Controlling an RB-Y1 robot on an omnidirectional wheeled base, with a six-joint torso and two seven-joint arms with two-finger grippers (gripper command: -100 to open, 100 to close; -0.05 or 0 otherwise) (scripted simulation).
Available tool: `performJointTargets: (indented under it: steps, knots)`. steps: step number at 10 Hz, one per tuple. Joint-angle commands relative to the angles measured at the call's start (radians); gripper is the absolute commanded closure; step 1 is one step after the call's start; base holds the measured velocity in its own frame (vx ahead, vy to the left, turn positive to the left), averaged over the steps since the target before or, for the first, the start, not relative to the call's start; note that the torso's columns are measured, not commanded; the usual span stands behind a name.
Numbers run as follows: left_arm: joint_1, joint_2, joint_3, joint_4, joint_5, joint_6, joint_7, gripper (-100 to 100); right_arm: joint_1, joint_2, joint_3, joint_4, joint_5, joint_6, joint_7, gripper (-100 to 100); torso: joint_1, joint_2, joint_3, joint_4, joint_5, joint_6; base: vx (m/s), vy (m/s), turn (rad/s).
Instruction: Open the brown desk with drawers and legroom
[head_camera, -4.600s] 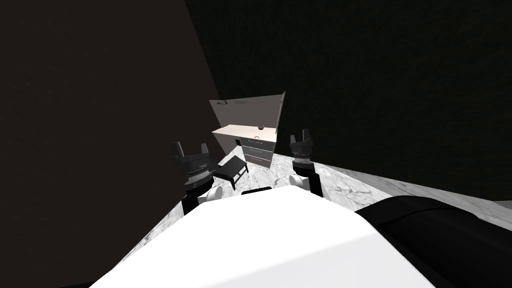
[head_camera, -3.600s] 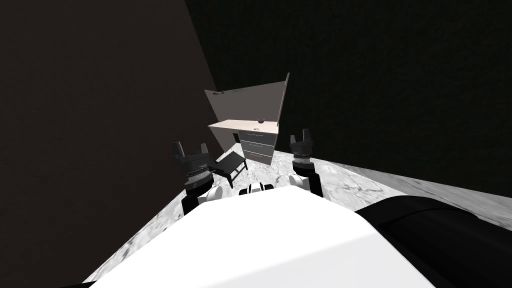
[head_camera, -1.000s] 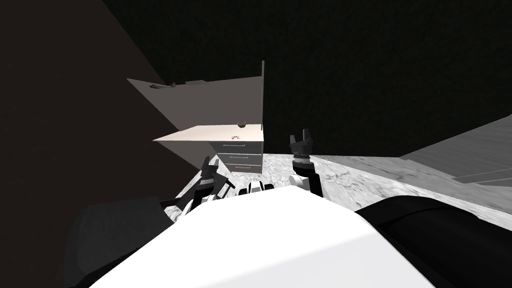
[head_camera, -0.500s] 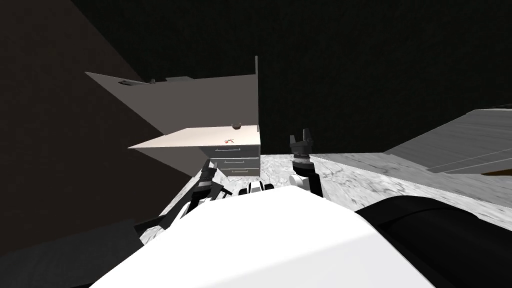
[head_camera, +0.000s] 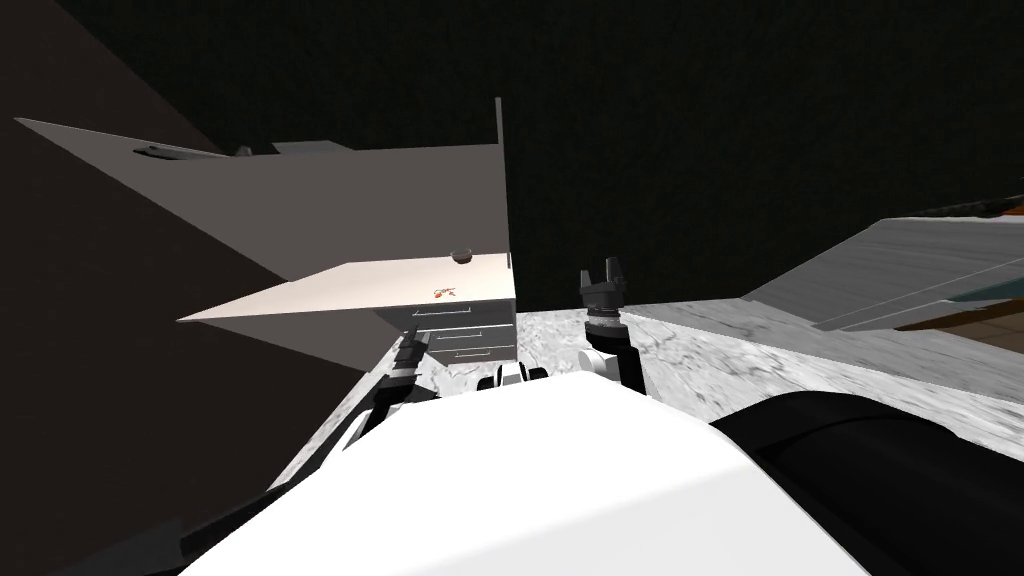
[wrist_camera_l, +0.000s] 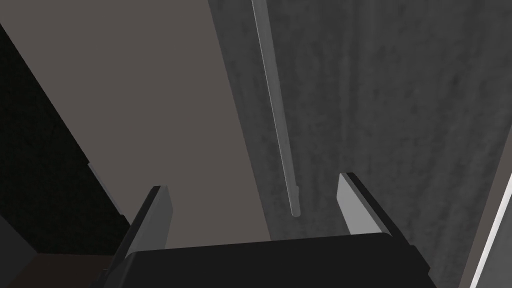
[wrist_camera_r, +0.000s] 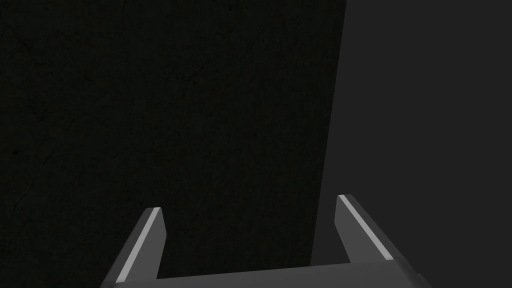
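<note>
1. Desk (head_camera: 350, 288) stands close ahead and to my left on the marbled grey-white floor (head_camera: 700, 350), its pale top set against a grey-brown wall panel (head_camera: 350, 200).
2. Under the right end of the top sits the drawer stack (head_camera: 462, 330): three grey fronts one above another, each with a thin light bar, none standing out beyond the others.
3. On the top, near its back right corner, rests a small dark rounded thing (head_camera: 461, 256); a tiny red-orange mark (head_camera: 443, 293) lies by the front edge above the drawers.
4. Low down, the left gripper (head_camera: 411, 343) is right in front of the drawer stack, by its left edge.
5. Its fingers (wrist_camera_l: 157, 215) stand wide apart and hold nothing. A thin grey bar handle (wrist_camera_l: 276, 110) runs along a dark grey drawer front (wrist_camera_l: 380, 100), and the handle's end lies in the gap between them, touching neither. Which of the three drawers this is, I cannot tell.
6. The right gripper (head_camera: 603, 272) is held up to the right of the desk, well clear of it, fingers spread and empty.
</note>
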Motion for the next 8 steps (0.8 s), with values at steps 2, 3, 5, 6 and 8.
performJointTargets:
  steps: [2, 3, 5, 6, 8]
  knots:
    - [-0.007, 0.048, 0.015, 0.069, -0.002, -0.007, 0.021, -100, 0.000, 0.000, 0.000, 0.000, 0.000, 0.000, 0.000, 0, 0.002, 0.001, 0.000, 0.000, 0.001, 0.000, 0.096, -0.006, -0.097]
    - [-0.010, 0.059, 0.020, 0.093, -0.003, -0.009, 0.027, -100, 0.000, 0.000, 0.000, 0.000, 0.000, 0.000, 0.000, 0, 0.003, 0.000, 0.000, 0.000, 0.001, 0.000, 0.100, 0.018, -0.092]
    - [-0.008, 0.060, 0.021, 0.089, -0.003, -0.005, 0.028, -100, 0.000, 0.000, 0.000, 0.000, 0.000, 0.000, 0.000, 0, 0.002, -0.001, -0.001, 0.000, 0.001, 0.000, 0.068, 0.019, -0.051]
    - [-0.008, 0.060, 0.021, 0.091, -0.003, -0.006, 0.028, -100, 0.000, 0.000, 0.000, 0.000, 0.000, 0.000, 0.000, 0, 0.001, 0.001, 0.001, 0.000, 0.000, 0.000, 0.010, 0.004, 0.003]
    - [0.010, 0.067, 0.019, 0.075, -0.003, -0.012, 0.035, 100, 0.000, 0.000, 0.000, 0.000, 0.000, 0.000, 0.000, 0, 0.001, 0.001, 0.001, 0.000, 0.000, 0.000, -0.040, -0.007, 0.030]
